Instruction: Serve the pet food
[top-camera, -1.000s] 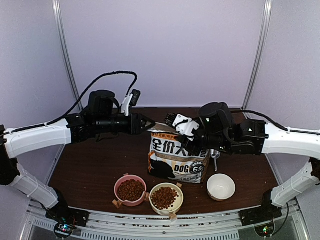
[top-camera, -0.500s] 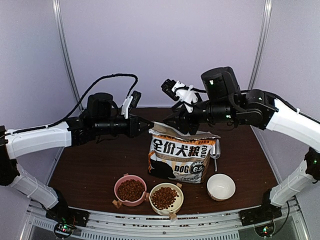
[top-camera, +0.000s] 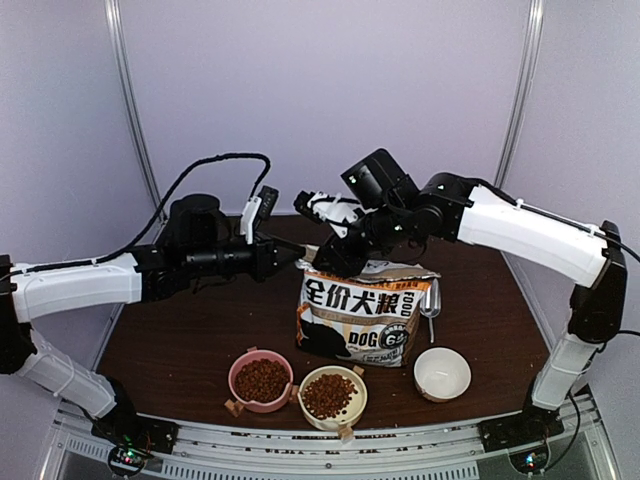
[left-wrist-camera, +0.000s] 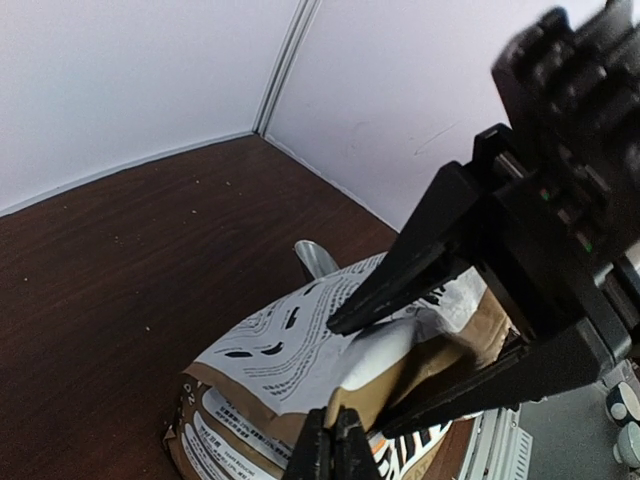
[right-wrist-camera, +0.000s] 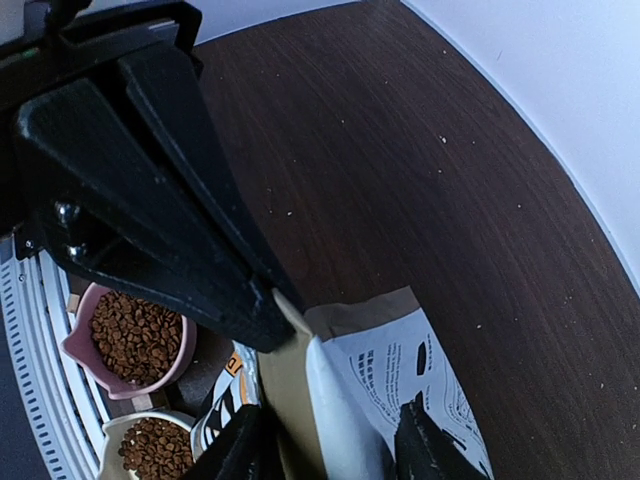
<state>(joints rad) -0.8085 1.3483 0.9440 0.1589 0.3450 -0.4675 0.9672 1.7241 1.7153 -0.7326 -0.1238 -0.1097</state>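
Note:
The pet food (top-camera: 261, 380) fills a pink bowl, and more pet food (top-camera: 329, 394) fills a cream bowl beside it; both heaps also show in the right wrist view (right-wrist-camera: 136, 334) (right-wrist-camera: 150, 447). Behind them stands the kraft dog-food bag (top-camera: 355, 315). My left gripper (top-camera: 298, 255) (left-wrist-camera: 335, 450) is shut on the bag's top left corner. My right gripper (top-camera: 335, 262) (right-wrist-camera: 330, 450) hangs open over the bag's top (right-wrist-camera: 400, 370), one finger on each side of the folded mouth. What is inside the bag is hidden.
An empty white bowl (top-camera: 442, 372) sits at the front right. A shiny metal scoop (top-camera: 431, 300) (left-wrist-camera: 316, 258) lies at the bag's right side. The wooden table (top-camera: 180, 340) ends at white walls behind and on both sides.
My left gripper has closed on the bag's corner. The right arm swung left and now straddles the bag's mouth with wider fingers.

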